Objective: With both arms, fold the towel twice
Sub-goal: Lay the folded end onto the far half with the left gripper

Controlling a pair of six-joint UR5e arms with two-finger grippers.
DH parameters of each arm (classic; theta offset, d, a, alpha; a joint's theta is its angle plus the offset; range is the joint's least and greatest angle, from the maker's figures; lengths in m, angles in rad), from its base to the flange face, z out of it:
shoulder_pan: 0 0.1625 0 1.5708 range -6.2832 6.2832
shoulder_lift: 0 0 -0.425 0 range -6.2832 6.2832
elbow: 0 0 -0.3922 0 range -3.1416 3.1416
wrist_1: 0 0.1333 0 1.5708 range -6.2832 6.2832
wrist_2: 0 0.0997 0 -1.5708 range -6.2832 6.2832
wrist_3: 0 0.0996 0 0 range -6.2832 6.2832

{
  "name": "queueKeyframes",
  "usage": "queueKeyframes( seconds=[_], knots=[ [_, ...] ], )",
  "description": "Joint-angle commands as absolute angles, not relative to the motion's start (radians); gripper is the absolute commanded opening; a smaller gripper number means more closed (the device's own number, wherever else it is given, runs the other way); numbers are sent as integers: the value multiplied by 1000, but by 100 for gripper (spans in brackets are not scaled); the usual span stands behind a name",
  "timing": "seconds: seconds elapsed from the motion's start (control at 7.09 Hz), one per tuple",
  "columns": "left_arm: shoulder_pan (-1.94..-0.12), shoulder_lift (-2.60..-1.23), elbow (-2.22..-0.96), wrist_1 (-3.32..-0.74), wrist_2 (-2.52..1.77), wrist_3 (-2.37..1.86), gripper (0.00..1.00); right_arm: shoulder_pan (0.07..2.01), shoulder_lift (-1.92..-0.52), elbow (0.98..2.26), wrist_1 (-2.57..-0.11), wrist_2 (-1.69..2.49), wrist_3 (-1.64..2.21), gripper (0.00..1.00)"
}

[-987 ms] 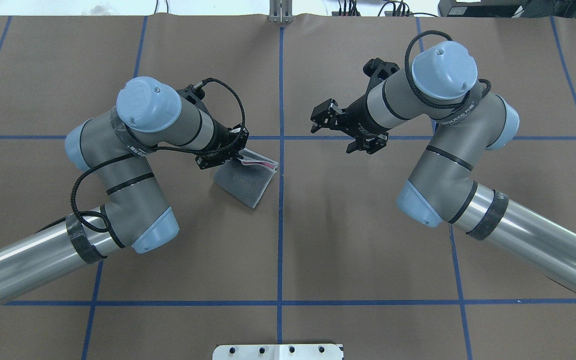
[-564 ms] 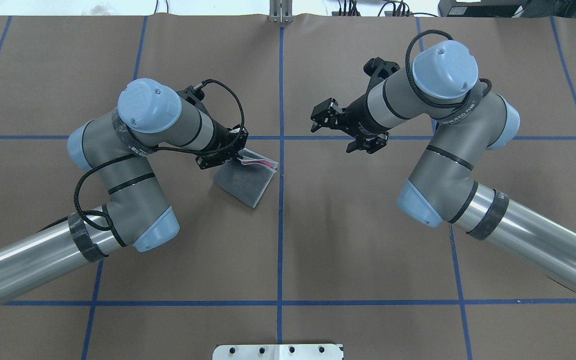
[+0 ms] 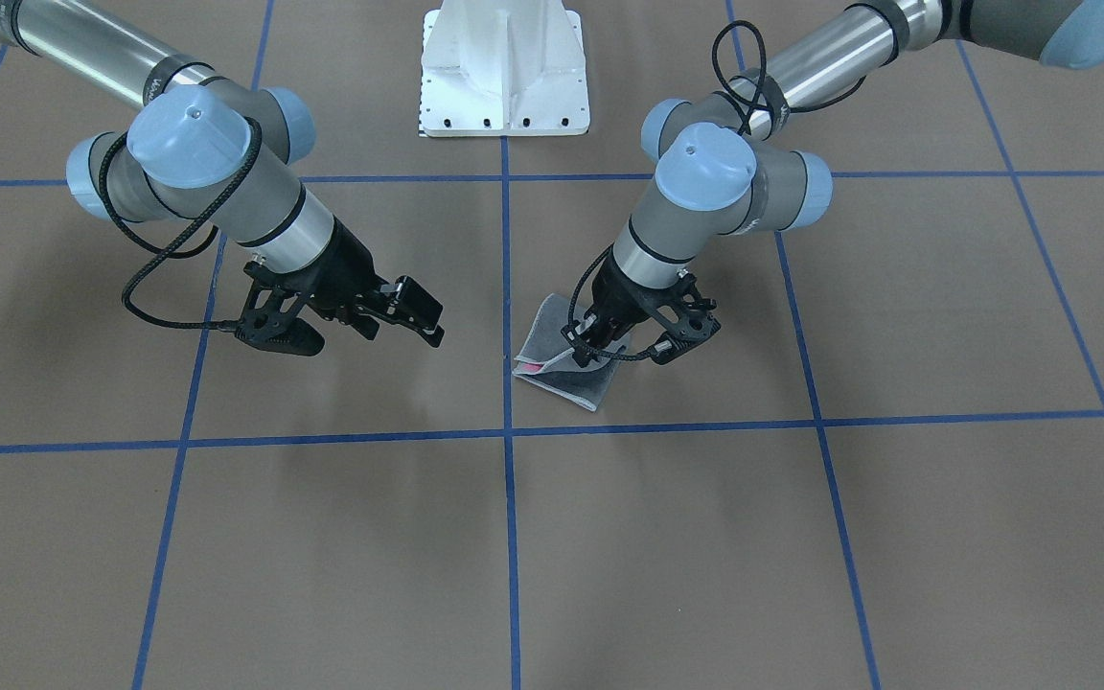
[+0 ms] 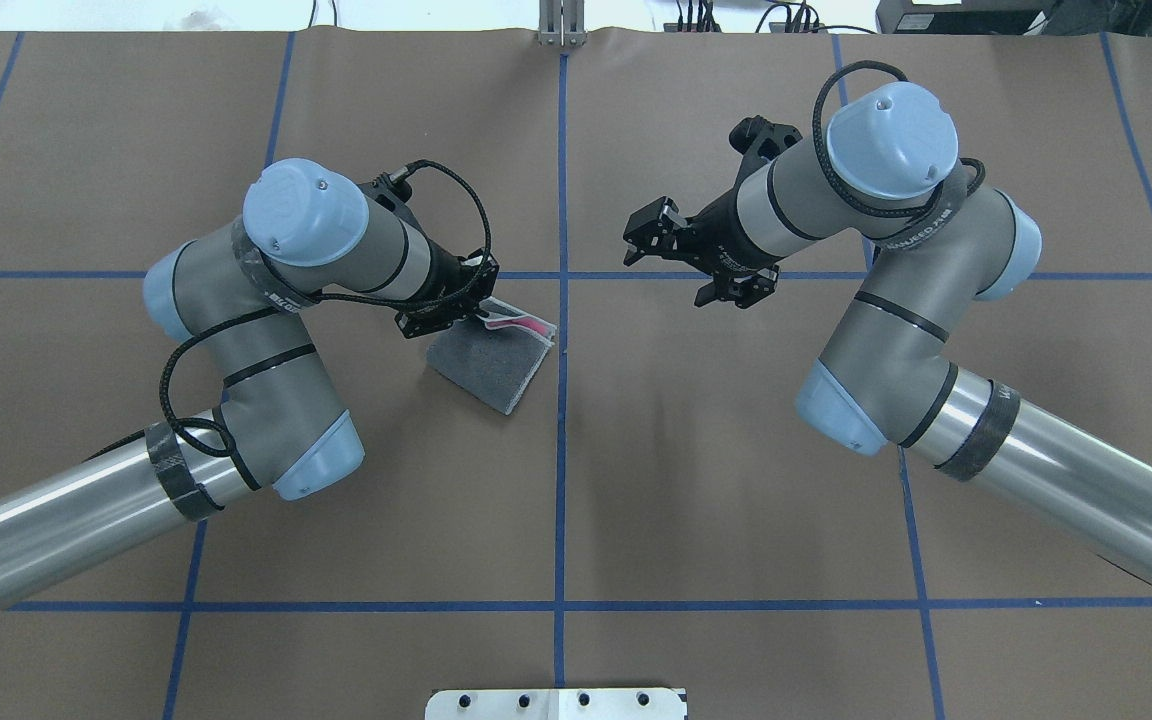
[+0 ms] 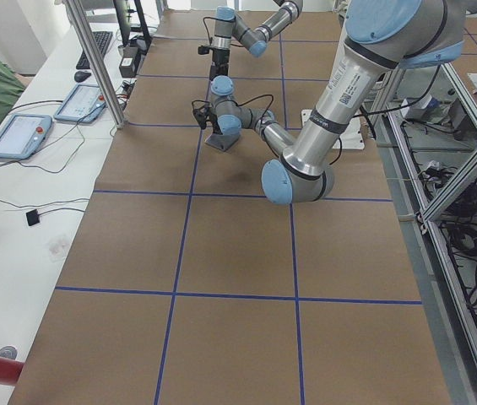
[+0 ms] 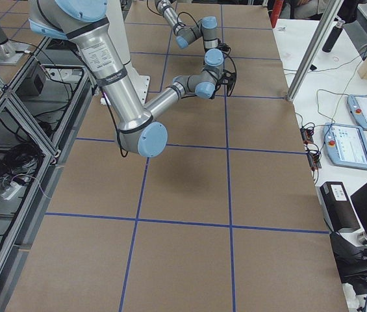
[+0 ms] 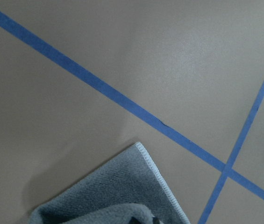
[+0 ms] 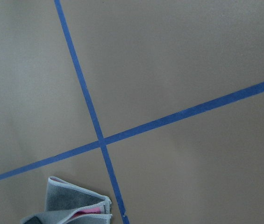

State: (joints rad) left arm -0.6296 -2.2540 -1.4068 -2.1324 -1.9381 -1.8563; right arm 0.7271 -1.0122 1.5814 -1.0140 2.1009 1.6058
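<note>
On the brown paper-covered bench (image 4: pixel 736 480), just beside the middle blue tape line (image 4: pixel 560 480), you see the small square terry towel (image 4: pixel 486 365) folded, grey face up, pink at its fold. The left arm (image 4: pixel 336 240) has its jaws grasping the towel's far corner. The right arm (image 4: pixel 806 210) holds its jaws released, well apart from the towel.

This is looking like a robotics lab: a left arm (image 4: pixel 276 330) and a right arm (image 4: pixel 886 320), industrial and jointed, are reaching over a table (image 4: pixel 736 480) wrapped in brown paper; blue tape lines (image 4: pixel 561 500) are gridding it; teach pendants (image 5: pixel 18 135) are lying on a white side bench (image 5: pixel 18 236); an aluminium post (image 5: pixel 96 63) is rising beside it; bundled cables (image 6: pixel 11 156) are trailing under the metal frame (image 6: pixel 21 107).
</note>
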Motion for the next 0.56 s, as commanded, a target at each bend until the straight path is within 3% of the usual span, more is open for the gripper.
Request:
queueKeyframes(
  seconds=[0.0, 0.42],
  knots=[
    [-629, -2296, -1330, -2184, -1936, -1894, 100, 727, -1014, 1580, -1014, 2102, 1603, 100],
    [-646, -2295, -1330, -2184, -1937, -1891, 100, 727, -1014, 1578, -1014, 2100, 1598, 100]
  ],
)
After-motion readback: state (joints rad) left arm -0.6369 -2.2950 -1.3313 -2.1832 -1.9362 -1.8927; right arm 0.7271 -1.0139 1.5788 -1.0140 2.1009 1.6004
